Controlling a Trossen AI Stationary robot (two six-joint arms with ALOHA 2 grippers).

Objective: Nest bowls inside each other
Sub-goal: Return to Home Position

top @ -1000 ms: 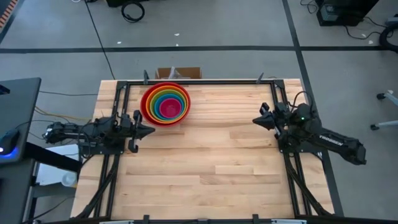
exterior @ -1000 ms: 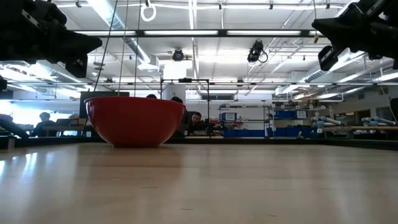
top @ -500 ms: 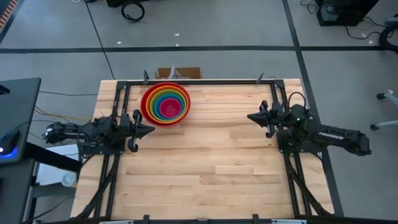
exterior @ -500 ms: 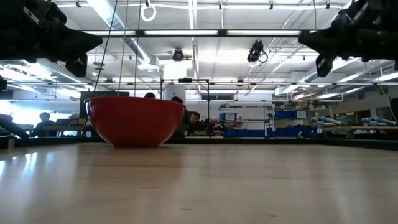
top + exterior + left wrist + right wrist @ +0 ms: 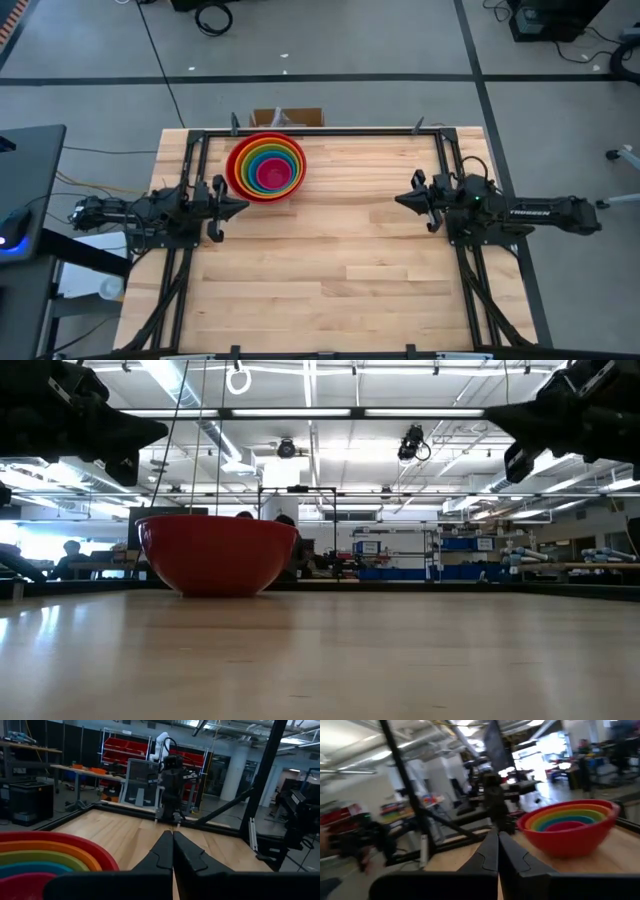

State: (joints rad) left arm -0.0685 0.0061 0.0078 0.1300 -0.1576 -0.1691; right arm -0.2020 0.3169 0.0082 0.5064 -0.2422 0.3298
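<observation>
The bowls [image 5: 266, 166] stand nested as one stack on the table's far left part: red outermost, then orange, lime green, blue, with magenta pink in the middle. The red bowl [image 5: 217, 553] rests by its base on the wood. The stack also shows in the left wrist view as the bowls [image 5: 45, 857] and in the right wrist view as the bowls [image 5: 568, 825]. My left gripper [image 5: 243, 208] hovers shut at the left edge, just near of the stack, touching nothing. My right gripper [image 5: 399, 200] hovers shut at the right edge, pointing toward the table's left.
A black metal frame [image 5: 320, 131] runs along the table's far edge and down both sides. A cardboard box [image 5: 287, 117] sits behind the far edge. The wood of the table [image 5: 330, 270] lies bare in the middle and near parts. People sit in the room beyond.
My right arm has swung about at the right edge: its gripper has moved a little toward the table's near and left edges and now points straight across toward the left arm, with the wrist rolled. The bowls and my left gripper have kept still.
</observation>
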